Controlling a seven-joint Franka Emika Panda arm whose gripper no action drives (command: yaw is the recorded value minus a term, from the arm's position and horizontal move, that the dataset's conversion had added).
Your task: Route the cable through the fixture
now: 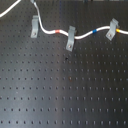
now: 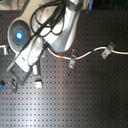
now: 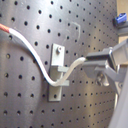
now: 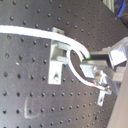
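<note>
The cable (image 1: 50, 31) is a white cord with red, blue and yellow bands that runs across the top of the black perforated board. The fixture (image 1: 35, 27) is the narrow, nearly upright grey clip on the first exterior view's left, also seen as fixture (image 2: 38, 79). In both wrist views my gripper (image 3: 92, 60) is shut on the cable right beside the fixture (image 3: 59, 70). From the fingers the cable (image 3: 47, 74) curves around the fixture's bent tab and leads away to a red band. The second wrist view shows the gripper (image 4: 94, 63), the fixture (image 4: 57, 60) and the cable (image 4: 30, 30) looping over it.
Two more grey clips, a middle one (image 1: 70, 39) and a slanted one (image 1: 113, 30), carry the cable further to the first exterior view's right. The arm and its base (image 2: 19, 35) cover the second exterior view's left. The board (image 1: 65, 90) shows bare holes below the clips.
</note>
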